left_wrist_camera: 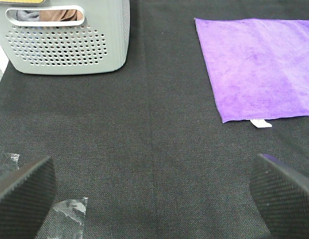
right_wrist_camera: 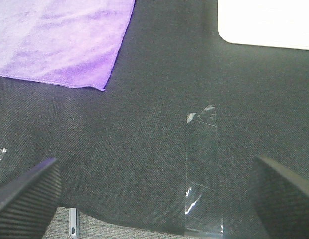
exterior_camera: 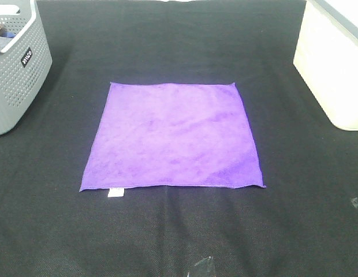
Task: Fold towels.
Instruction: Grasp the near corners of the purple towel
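Note:
The purple towel (exterior_camera: pixel 173 135) lies flat and unfolded in the middle of the black table cloth, with a small white tag (exterior_camera: pixel 115 193) at its near left corner. The towel also shows in the left wrist view (left_wrist_camera: pixel 259 69) with its tag (left_wrist_camera: pixel 260 123), and its near right corner shows in the right wrist view (right_wrist_camera: pixel 65 42). My left gripper (left_wrist_camera: pixel 154 196) is open and empty, well above bare cloth, to the left of the towel and nearer than it. My right gripper (right_wrist_camera: pixel 154 194) is open and empty near the table's front edge, right of the towel. Neither gripper shows in the exterior high view.
A grey perforated basket (exterior_camera: pixel 17 63) holding cloths stands at the back left; it also shows in the left wrist view (left_wrist_camera: pixel 70 45). A cream bin (exterior_camera: pixel 335 63) stands at the back right. Strips of clear tape (right_wrist_camera: pixel 202 169) lie on the cloth near the front edge.

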Available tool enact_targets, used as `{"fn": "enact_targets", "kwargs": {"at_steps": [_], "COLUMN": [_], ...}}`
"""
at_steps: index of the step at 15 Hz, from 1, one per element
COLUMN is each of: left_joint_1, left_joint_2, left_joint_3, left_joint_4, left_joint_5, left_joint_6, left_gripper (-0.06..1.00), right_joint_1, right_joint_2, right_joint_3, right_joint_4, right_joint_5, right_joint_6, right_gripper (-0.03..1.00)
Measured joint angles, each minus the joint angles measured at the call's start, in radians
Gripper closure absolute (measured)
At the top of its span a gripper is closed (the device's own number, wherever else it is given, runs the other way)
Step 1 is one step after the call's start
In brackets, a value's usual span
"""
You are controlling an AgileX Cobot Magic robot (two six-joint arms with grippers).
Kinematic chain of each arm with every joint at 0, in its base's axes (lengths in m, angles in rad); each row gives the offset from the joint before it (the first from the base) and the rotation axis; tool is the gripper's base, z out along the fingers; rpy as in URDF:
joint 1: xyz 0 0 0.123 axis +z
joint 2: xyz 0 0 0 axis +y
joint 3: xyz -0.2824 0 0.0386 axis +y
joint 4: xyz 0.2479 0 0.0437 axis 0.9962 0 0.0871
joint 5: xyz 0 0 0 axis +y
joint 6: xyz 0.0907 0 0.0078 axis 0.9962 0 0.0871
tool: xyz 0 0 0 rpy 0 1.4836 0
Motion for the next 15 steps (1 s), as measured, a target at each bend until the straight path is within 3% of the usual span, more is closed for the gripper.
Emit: {"fn": "enact_targets", "kwargs": {"at_steps": [11,13,15], "left_joint_1": [0.0,0.0,0.0], "left_joint_2": [0.0,0.1,0.378], "left_joint_3": [0.0,-0.07,-0.22], "left_joint_4": [-0.007,-0.051,-0.083], "left_joint_5": [0.0,0.033,0.115], "left_joint_6": [0.0,0.0,0.0], "left_gripper": [-0.05,-0.05,-0.05], "right_joint_1": [0.0,0.0,0.0], "right_joint_2": [0.016,0.19,0.466], "right_joint_3": [-0.007,-0.098,-0.267], "right_joint_4": [0.008,0.028,0.042], "right_joint_5": [0.003,0.044,0.069], "right_joint_6": [0.002,0.055,0.106], "right_gripper": [0.0,0.0,0.0]}}
